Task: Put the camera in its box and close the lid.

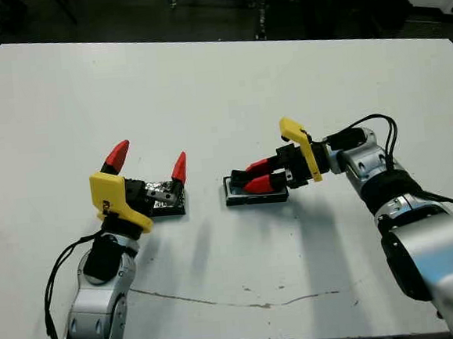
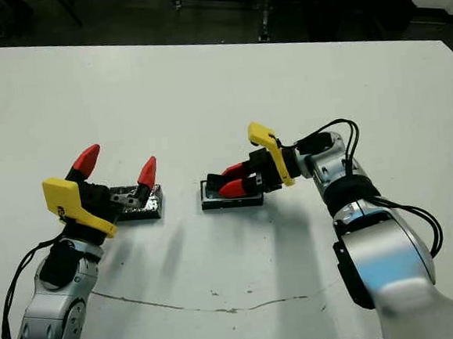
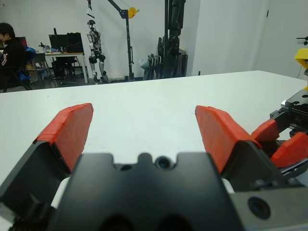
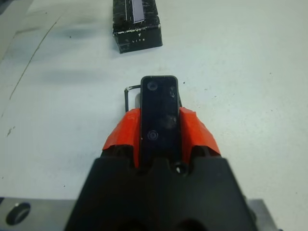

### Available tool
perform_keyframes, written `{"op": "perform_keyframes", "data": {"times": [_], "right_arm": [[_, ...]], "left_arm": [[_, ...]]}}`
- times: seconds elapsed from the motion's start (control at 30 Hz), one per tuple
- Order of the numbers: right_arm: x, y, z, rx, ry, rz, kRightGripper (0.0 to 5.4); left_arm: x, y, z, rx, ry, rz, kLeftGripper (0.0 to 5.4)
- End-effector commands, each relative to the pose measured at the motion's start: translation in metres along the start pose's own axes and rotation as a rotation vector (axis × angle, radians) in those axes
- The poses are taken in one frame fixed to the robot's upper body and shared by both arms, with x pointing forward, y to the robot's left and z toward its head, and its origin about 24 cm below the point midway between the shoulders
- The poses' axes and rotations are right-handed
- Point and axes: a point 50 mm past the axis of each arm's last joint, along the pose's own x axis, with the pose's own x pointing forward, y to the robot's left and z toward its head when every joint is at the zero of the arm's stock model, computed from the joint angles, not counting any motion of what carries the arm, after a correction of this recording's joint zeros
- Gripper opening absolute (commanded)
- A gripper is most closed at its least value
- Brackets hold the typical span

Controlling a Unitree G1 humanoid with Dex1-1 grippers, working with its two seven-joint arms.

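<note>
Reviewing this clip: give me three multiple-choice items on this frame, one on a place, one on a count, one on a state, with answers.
1. Where is the lid?
A. beside the left pincer
B. on the box
C. at the table's far edge

2. How many black task pieces are on or over the table?
A. one
B. three
C. five

3. What is the right pincer doing?
A. hanging open
B. gripping the lid
C. gripping the camera

Answers:
A, the shiny panel lies by the left fingers.
B, lid, box and camera.
C, the red fingers clamp the bar over the box.
</note>
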Motion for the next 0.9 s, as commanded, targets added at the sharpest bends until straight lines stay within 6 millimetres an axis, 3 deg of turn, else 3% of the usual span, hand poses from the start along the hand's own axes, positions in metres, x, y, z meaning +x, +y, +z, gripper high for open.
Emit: {"op": "perform_keyframes", "data": {"times": [0.03, 0.23, 0.67, 0.9], "right_arm": [[-0.018, 0.006, -0.033, 0.088, 0.130, -0.005, 1.66], [-0.016, 0.007, -0.027, -0.053, 0.193, 0.045, 2.45], [-0.016, 0.007, -0.032, -0.061, 0.171, 0.002, 3.99], [-0.033, 0.005, -0.024, -0.085, 0.099, -0.059, 4.74]], "left_arm": [[0.000, 0.000, -0.001, -0.004, 0.010, -0.010, 5.40], [-0.001, 0.000, -0.001, -0.003, 0.014, -0.005, 5.40], [-0.001, 0.000, -0.003, 0.010, 0.018, -0.003, 5.40], [-0.002, 0.000, -0.004, 0.000, 0.015, -0.011, 5.40]]}}
